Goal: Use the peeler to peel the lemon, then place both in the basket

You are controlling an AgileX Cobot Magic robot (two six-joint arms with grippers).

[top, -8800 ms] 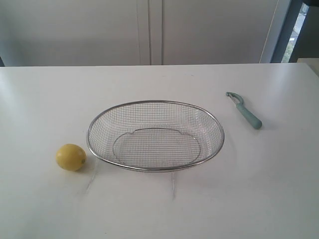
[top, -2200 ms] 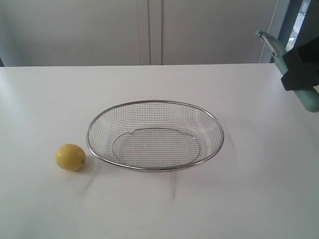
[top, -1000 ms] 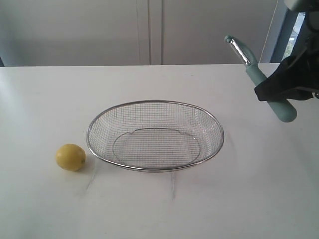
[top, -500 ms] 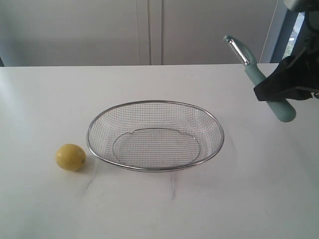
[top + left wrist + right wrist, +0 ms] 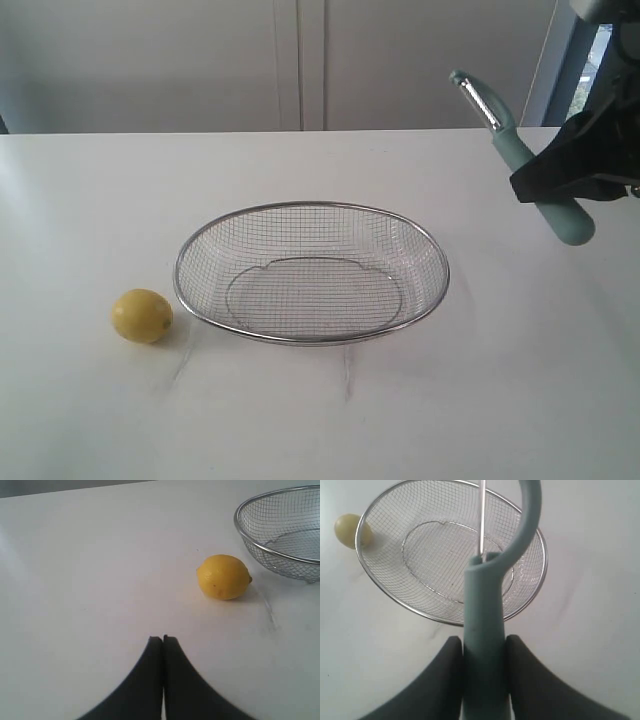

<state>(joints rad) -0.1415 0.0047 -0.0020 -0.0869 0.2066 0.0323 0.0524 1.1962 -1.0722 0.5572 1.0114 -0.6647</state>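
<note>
The yellow lemon [image 5: 142,315] lies on the white table to the left of the wire basket [image 5: 312,204], a short gap apart. My right gripper [image 5: 545,185] hangs in the air past the basket's right end, shut on the teal handle of the peeler [image 5: 518,152], whose metal blade points up and left. In the right wrist view the peeler [image 5: 484,600] sits between the fingers of the gripper [image 5: 483,640], above the basket [image 5: 385,520], with the lemon [image 5: 347,530] beyond it. My left gripper [image 5: 163,639] is shut and empty, short of the lemon [image 5: 223,577]; the basket [image 5: 285,545] stands behind.
The white table [image 5: 320,420] has bare surface in front of and behind the basket. Pale cabinet doors [image 5: 300,60] stand beyond the far edge. A dark window frame [image 5: 575,60] rises at the back right.
The peeler, once flat on the table right of the basket, is now held aloft. My right gripper carried it leftward, then stayed still over the last second. Lemon and basket are unmoved.
</note>
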